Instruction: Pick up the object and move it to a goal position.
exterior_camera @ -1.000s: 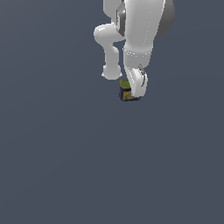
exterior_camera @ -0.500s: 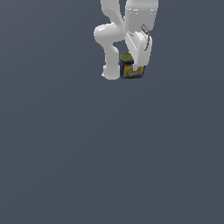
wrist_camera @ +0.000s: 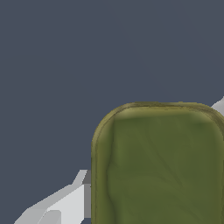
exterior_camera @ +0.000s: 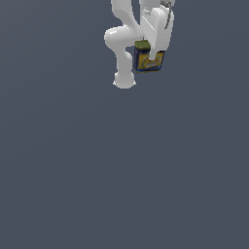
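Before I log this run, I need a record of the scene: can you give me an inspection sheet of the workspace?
Surface: plain dark grey-blue ground, bare wherever it shows.
Job's things: one small can with an olive-green top, dark blue sides and a yellow label, between the gripper's fingers; its top fills much of the wrist view. Whether it is clear of the ground cannot be told.
Goal marker: nothing seen.
Clutter: nothing seen.
Grippers: white gripper closed on the can, one finger crossing its label.
Cables: a thin grey loop at the wrist, possibly a cable.
Surroundings: white arm links at the exterior view's top; nothing else seen.
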